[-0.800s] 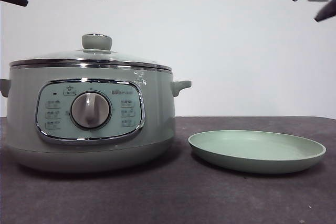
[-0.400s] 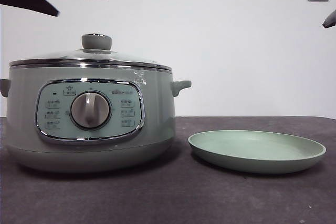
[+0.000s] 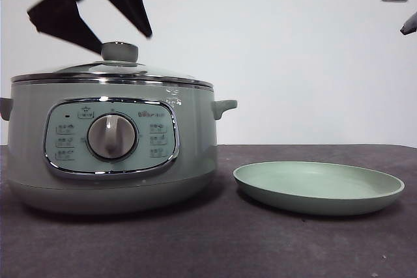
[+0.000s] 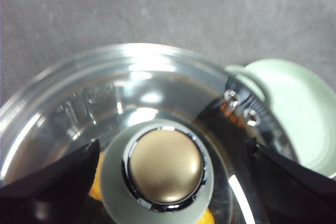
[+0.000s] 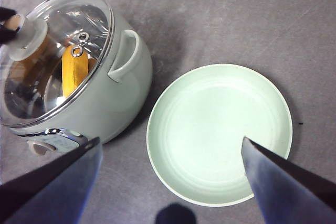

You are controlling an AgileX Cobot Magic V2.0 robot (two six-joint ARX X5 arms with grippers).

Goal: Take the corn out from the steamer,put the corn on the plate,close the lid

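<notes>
Your left gripper (image 3: 118, 42), upper left of the frame, is hovering with jaws spread around the lid (image 3: 112, 69) knob. You're seeing the corn (image 5: 74, 68) lying inside the steamer (image 3: 111, 141); the plate (image 3: 318, 187) is sitting lower right.

Low front view; overhead wrist views

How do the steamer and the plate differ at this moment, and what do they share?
The steamer is tall and deep; the plate is shallow and low. The steamer is covered by its glass lid with the corn inside; the plate lies open and bare. Both are round, pale green, and rest on the dark table.
</notes>
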